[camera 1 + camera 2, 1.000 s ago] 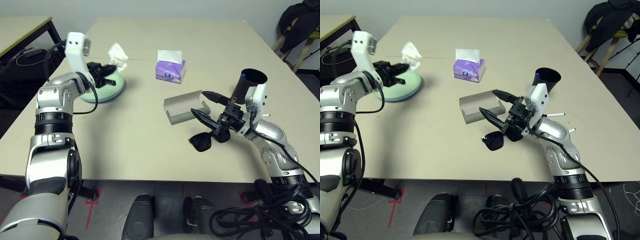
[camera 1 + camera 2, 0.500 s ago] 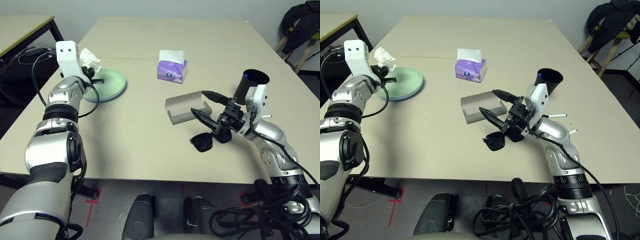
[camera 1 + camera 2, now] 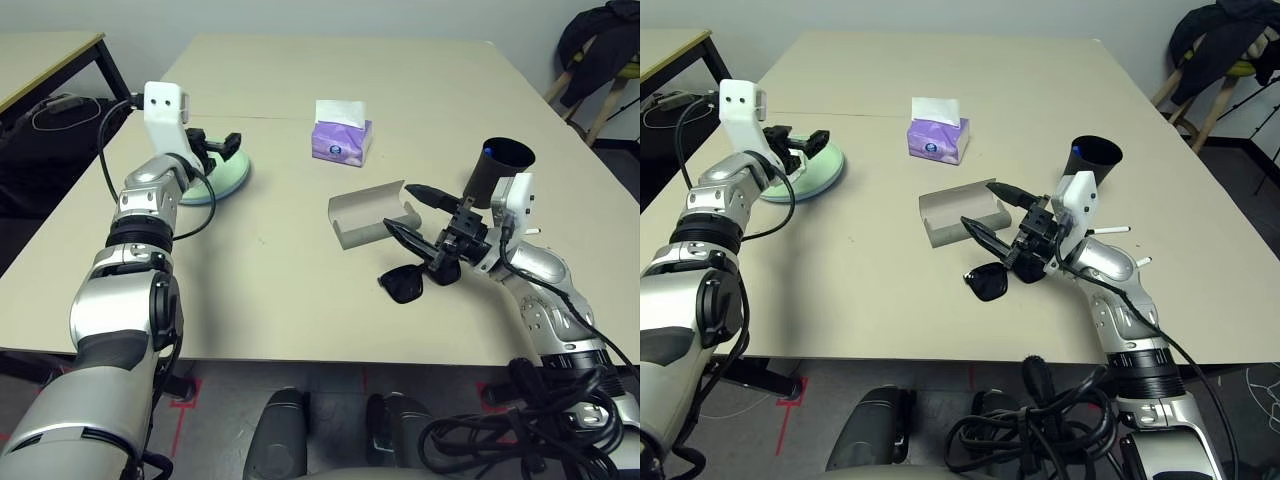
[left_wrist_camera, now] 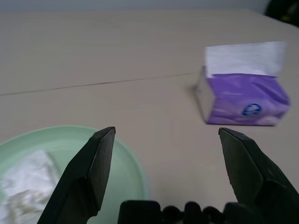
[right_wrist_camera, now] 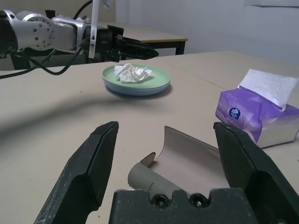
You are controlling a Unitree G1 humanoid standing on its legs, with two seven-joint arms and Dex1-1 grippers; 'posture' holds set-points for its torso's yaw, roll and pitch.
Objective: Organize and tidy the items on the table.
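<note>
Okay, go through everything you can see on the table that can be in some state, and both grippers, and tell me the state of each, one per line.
left gripper: open, empty
right gripper: open, empty
glasses case: lid open, empty
crumpled tissue: lying on the top plate
plates: stacked, green over blue
sunglasses: lying on the table outside the case
black cup: upright
tissue box: tissue sticking out

Left arm stretched forward, forearm running up to a white wrist block, left gripper (image 3: pixel 222 146) level, jaws wide apart, nothing between the fingers (image 4: pixel 88 172). Right arm bent at the elbow, wrist angled inward toward the left arm, right gripper (image 3: pixel 412 214) slightly nose-up, jaws spread wide too, fingers (image 5: pixel 88 165) empty
</note>
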